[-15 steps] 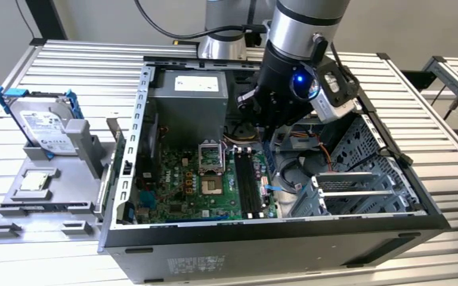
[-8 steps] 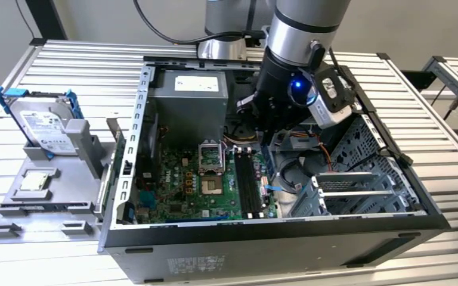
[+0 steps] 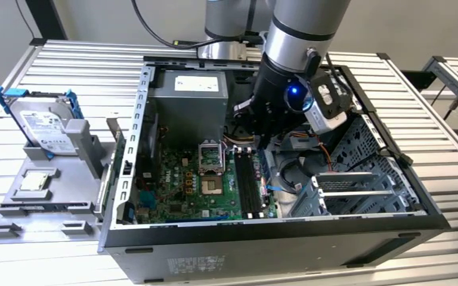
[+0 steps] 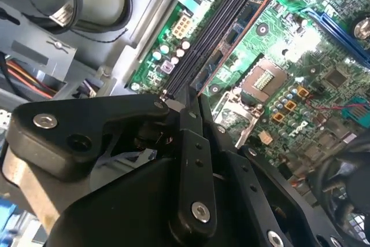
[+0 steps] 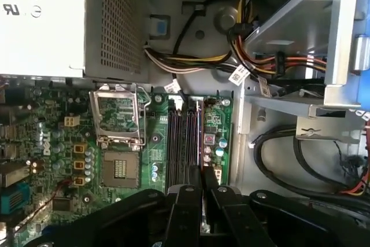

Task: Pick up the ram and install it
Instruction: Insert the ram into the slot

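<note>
Black claw (image 4: 193,99) inside the open computer case (image 3: 293,229), fingers pressed together on the ram (image 4: 231,50).
In both wrist views the thin dark ram stands on edge along the memory slots (image 5: 184,143) of the green motherboard (image 5: 58,143), beside the empty processor socket (image 5: 120,169); hard drive (image 3: 45,128) rests outside on the desk (image 3: 78,65).

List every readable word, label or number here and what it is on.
hard drive label: too small to read.
power supply label: blurred.
cable tags: too small.
case sticker: unreadable.
the ram in the gripper: no legible print.
</note>
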{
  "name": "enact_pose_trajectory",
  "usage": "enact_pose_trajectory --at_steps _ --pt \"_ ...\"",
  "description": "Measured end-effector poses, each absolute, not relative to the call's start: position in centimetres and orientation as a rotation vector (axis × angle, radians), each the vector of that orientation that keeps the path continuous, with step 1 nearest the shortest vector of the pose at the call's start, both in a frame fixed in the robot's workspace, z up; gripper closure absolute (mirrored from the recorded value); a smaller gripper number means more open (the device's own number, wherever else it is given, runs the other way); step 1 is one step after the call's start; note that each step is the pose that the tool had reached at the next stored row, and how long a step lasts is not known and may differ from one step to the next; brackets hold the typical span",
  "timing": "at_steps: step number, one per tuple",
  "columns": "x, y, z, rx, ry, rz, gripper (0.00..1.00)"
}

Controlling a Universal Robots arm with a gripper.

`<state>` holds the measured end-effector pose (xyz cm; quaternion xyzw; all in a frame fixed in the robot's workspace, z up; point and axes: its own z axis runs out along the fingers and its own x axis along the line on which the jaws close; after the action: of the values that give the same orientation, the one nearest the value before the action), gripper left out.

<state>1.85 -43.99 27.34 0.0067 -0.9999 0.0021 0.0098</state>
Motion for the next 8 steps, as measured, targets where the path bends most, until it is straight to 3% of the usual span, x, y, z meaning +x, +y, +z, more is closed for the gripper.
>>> enact_pose_trajectory --at_steps 8 --pt "1.79 -44.55 26.2 -0.041 -3.123 0.007 1.0"
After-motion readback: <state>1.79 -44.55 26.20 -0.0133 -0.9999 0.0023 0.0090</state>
